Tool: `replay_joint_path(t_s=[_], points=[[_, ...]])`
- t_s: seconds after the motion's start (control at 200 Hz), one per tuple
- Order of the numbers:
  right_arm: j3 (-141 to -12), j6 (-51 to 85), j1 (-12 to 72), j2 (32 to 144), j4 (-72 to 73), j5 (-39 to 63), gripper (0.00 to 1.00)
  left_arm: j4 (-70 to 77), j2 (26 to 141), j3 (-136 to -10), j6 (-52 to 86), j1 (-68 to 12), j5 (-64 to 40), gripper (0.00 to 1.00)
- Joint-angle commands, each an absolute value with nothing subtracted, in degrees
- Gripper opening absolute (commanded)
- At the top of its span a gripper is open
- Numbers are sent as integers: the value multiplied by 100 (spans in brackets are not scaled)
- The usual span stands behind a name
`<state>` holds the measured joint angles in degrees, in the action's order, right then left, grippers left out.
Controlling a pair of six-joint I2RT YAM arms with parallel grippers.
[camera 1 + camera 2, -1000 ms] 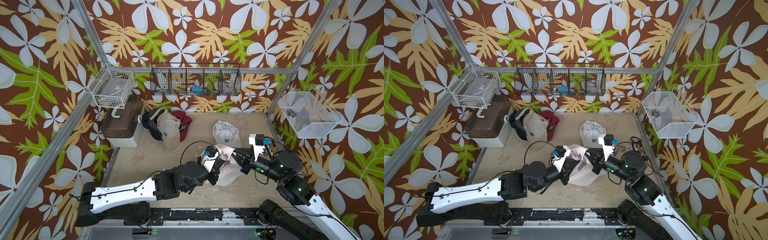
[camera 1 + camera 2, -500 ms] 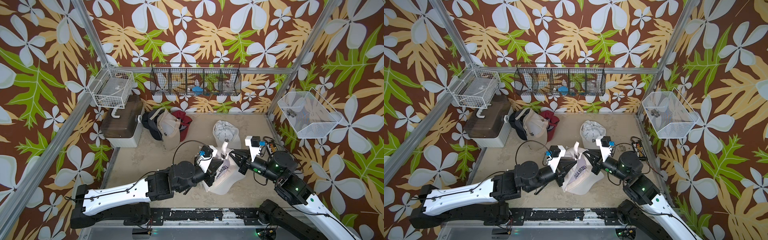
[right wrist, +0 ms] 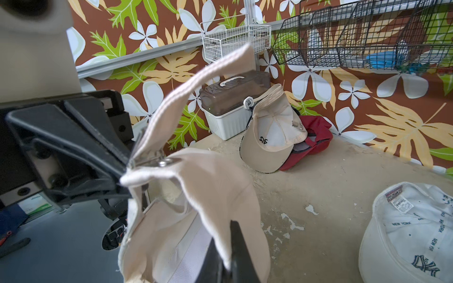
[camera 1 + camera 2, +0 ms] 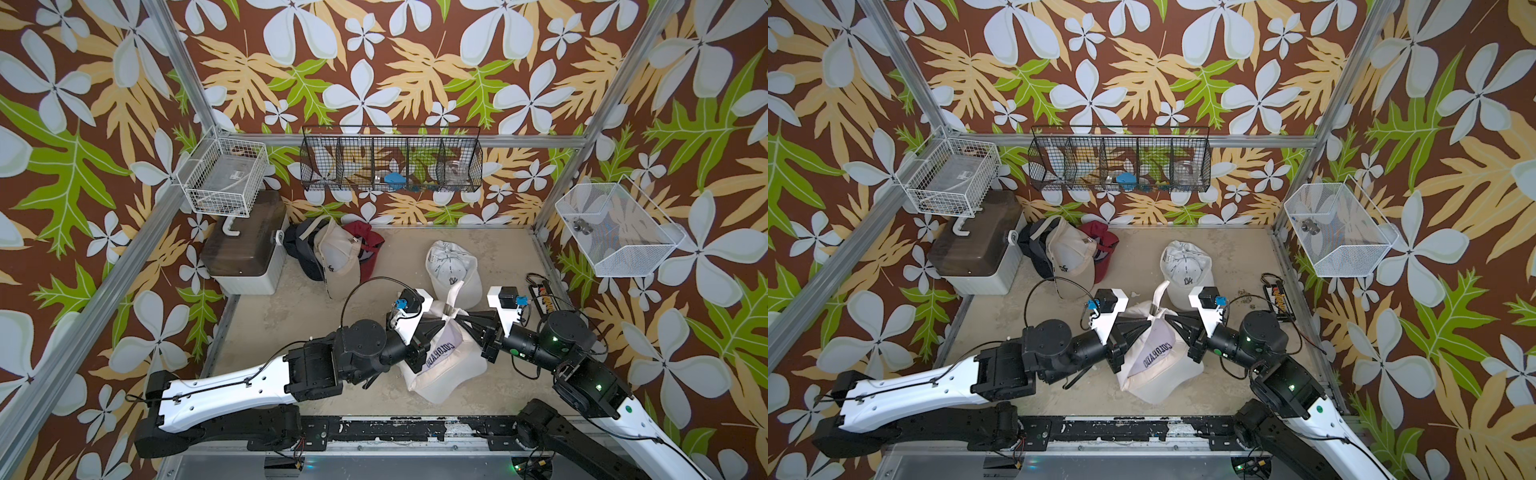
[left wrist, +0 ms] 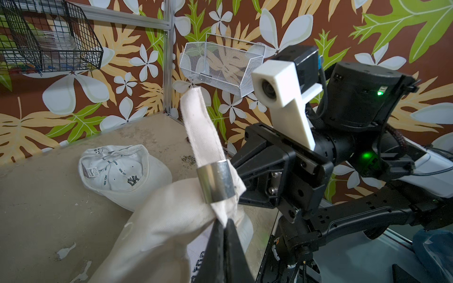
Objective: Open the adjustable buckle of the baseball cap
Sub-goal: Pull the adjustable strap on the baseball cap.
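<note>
The cream fabric baseball cap (image 4: 451,365) lettered COLORADO is held raised between both arms at the 6 o'clock part of the beige worktop (image 4: 291,324). Whether its lower edge touches the surface cannot be told. The left pincer (image 5: 224,221) reaches in from 9 o'clock and is clamped fully closed on the cap's rear fabric, just below the silver metal buckle (image 5: 215,182). The cream strap (image 5: 203,129) passes through the buckle and stands upward, its free end leaning toward 12 o'clock in both top views. The right pincer (image 3: 224,245) reaches in from 3 o'clock. Its jaws stand narrow, with a fold of the cap's rear edge between them. A white New York cap (image 4: 453,266) lies crown-down at 12 o'clock of the held cap, apart from it. A pile of beige, red and dark caps (image 4: 336,253) lies at 11 o'clock, beside a white storage box with a brown translucent lid (image 4: 245,249) at 10 o'clock.
</note>
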<state>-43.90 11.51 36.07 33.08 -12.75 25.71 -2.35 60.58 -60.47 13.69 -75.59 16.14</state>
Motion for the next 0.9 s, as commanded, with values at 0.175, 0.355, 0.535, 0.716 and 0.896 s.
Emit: replay_joint_path(t_s=[0.175,0.355,0.535,0.716,0.896], points=[[-4465,818,3612,3214,-1485,2714,31,-408,6140,-6245,1409,-7567,1429,0],[-4493,794,3612,3188,-1462,2716,35,-586,6242,-6368,1415,-7565,1227,0],[-4537,806,3612,3189,-1407,2742,34,-614,6251,-6380,1438,-7567,1154,0],[-4569,853,3612,3208,-1323,2851,33,-664,6271,-6407,1433,-7567,1094,0],[-4579,879,3612,3251,-1260,3048,33,-699,6311,-6449,1420,-7567,1049,0]])
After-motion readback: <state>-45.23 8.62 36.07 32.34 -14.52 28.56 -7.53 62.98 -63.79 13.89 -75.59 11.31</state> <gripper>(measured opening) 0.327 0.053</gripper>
